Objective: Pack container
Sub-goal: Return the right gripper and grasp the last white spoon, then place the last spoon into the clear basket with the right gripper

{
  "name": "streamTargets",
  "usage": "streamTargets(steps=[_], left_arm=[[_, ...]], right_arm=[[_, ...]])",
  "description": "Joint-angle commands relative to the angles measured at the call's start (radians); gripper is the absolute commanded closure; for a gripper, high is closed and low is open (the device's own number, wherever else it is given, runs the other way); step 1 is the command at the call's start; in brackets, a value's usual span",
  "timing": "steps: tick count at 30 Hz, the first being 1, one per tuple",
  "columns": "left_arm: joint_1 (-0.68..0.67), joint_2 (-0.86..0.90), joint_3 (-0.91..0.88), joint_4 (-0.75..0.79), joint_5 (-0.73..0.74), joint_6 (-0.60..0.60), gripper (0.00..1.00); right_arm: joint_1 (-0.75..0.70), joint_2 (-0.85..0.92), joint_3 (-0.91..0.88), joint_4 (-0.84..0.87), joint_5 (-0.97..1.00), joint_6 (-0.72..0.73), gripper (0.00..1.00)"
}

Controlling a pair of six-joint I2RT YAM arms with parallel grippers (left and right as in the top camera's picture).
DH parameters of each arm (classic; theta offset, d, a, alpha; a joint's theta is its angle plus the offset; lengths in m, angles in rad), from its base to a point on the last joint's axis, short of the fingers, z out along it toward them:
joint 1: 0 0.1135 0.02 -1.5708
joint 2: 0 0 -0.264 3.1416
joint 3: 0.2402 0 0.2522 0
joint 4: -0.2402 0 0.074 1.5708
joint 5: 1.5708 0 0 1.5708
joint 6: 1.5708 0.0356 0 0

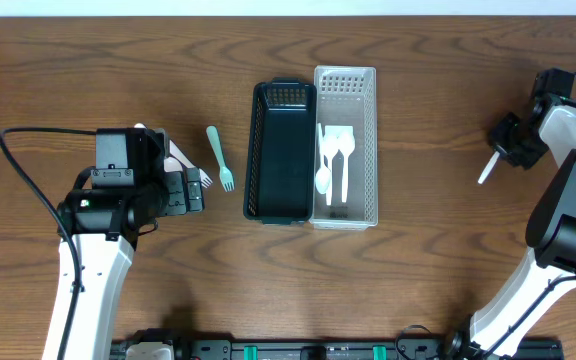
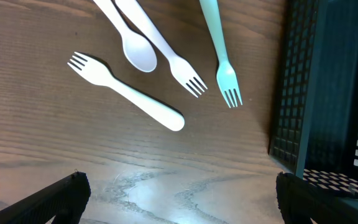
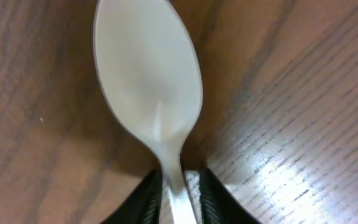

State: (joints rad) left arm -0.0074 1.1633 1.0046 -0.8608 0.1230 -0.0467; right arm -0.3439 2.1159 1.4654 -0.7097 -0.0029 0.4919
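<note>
A dark green basket [image 1: 281, 150] and a white basket [image 1: 346, 80] stand side by side mid-table. The white one holds several white utensils [image 1: 333, 160]. A teal fork [image 1: 219, 158] [image 2: 219, 46], two white forks [image 2: 129, 93] [image 2: 166, 53] and a white spoon [image 2: 135, 50] lie left of the baskets. My left gripper [image 1: 190, 190] [image 2: 179, 196] is open above bare table just short of them. My right gripper [image 1: 505, 140] [image 3: 179, 186] is closing on the handle of a white spoon [image 3: 148, 81] [image 1: 487, 168] at the far right.
The dark green basket's mesh wall [image 2: 297, 87] fills the right side of the left wrist view. The table's back edge [image 1: 288, 8] runs along the top. Arm bases stand along the front edge.
</note>
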Motion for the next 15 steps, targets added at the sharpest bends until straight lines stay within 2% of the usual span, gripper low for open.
streamTargets(steps=[1, 3, 4, 10, 15], left_arm=[[0.005, 0.0, 0.019, -0.003, -0.017, 0.017, 0.02], [0.005, 0.0, 0.019, -0.003, -0.017, 0.017, 0.02], [0.005, 0.0, 0.019, -0.003, -0.017, 0.017, 0.02], [0.005, 0.0, 0.019, -0.003, -0.017, 0.017, 0.02], [0.005, 0.0, 0.019, -0.003, -0.017, 0.017, 0.02]], right_arm=[[-0.008, 0.029, 0.0, -0.028, 0.006, 0.0, 0.86], [-0.008, 0.029, 0.0, -0.047, 0.006, -0.003, 0.96], [-0.008, 0.027, 0.0, -0.054, 0.001, -0.003, 0.98], [0.02, -0.093, 0.008, -0.058, -0.257, -0.124, 0.98], [0.157, -0.305, 0.008, -0.067, -0.406, -0.172, 0.98]])
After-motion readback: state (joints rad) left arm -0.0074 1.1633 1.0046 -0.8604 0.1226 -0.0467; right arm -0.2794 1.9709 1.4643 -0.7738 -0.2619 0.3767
